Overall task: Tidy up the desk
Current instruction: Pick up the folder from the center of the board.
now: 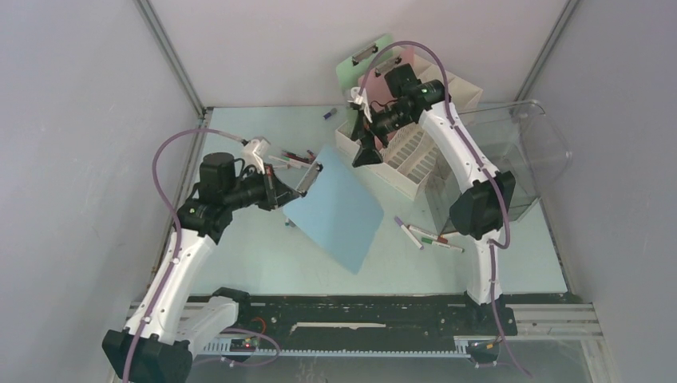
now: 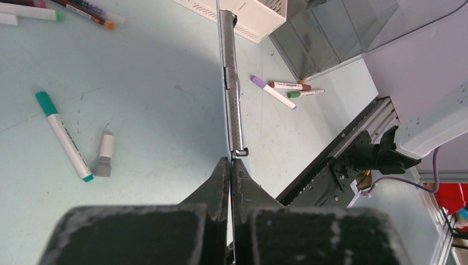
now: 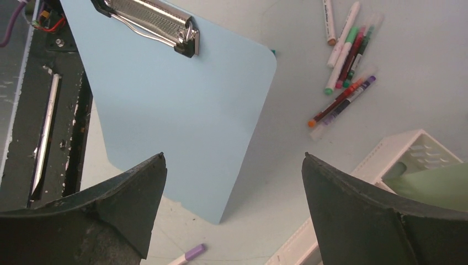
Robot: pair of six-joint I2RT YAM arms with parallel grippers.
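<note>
The pale mint-blue desk (image 1: pixel 255 255) carries scattered markers and a blue clipboard (image 1: pixel 339 211), which is tilted up off the surface. My left gripper (image 1: pixel 307 179) is shut on the clipboard's clip end. In the left wrist view the clipboard (image 2: pixel 232 83) runs edge-on straight out from the shut left gripper (image 2: pixel 230 163). My right gripper (image 1: pixel 366 148) hangs open over the near corner of the white organizer (image 1: pixel 407 152), with nothing in it. In its own view the right gripper (image 3: pixel 234 157) looks down on the blue clipboard (image 3: pixel 182 110) and its metal clip (image 3: pixel 152 19).
A pale green clipboard (image 1: pixel 359 64) stands in the organizer's back. A clear plastic bin (image 1: pixel 511 152) sits at the right. Markers lie near the bin (image 1: pixel 427 235) and behind the left gripper (image 1: pixel 291 158). A green marker (image 2: pixel 63 135) and a grey cap (image 2: pixel 104 154) lie left of the clipboard.
</note>
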